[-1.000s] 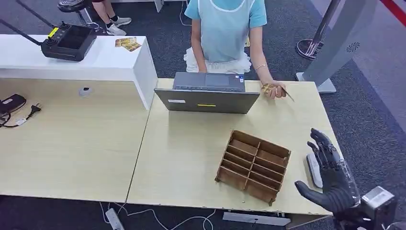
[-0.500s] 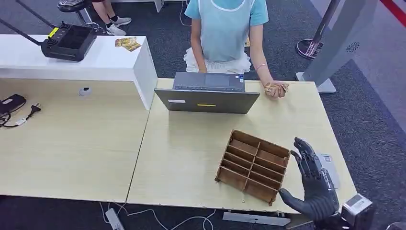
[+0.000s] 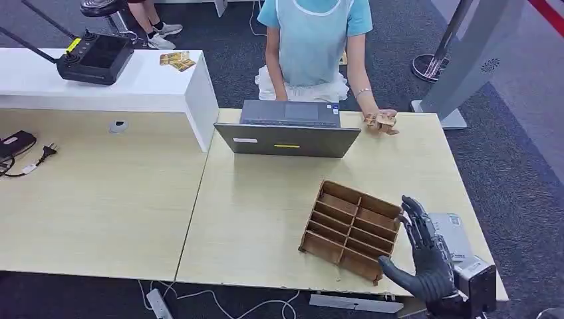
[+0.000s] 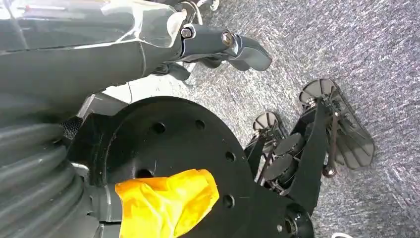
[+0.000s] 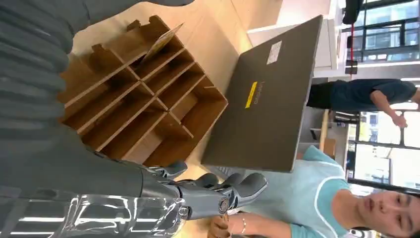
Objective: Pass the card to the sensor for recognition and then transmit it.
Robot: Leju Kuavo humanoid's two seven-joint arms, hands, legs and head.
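My right hand (image 3: 424,258) hovers open over the table's front right corner, fingers spread, empty, beside the right end of the wooden compartment box (image 3: 352,229). In the right wrist view the same hand (image 5: 198,196) is near the box (image 5: 133,99), where a tan card (image 5: 162,40) leans in one end compartment. The grey-white sensor (image 3: 449,234) lies flat just right of my hand. Across the table a person holds small cards (image 3: 380,121) in one hand. My left hand (image 4: 218,42) hangs over grey carpet, holding nothing.
An open grey laptop (image 3: 287,129) stands at the table's (image 3: 266,193) far edge in front of the person. On a white counter (image 3: 133,86) at back left lie a black controller (image 3: 96,58) and more cards (image 3: 176,60). A grey post (image 3: 472,60) rises at back right.
My right hand has moved slightly left and down, uncovering more of the sensor. The person's hand with the cards has drawn back slightly toward the table's far edge.
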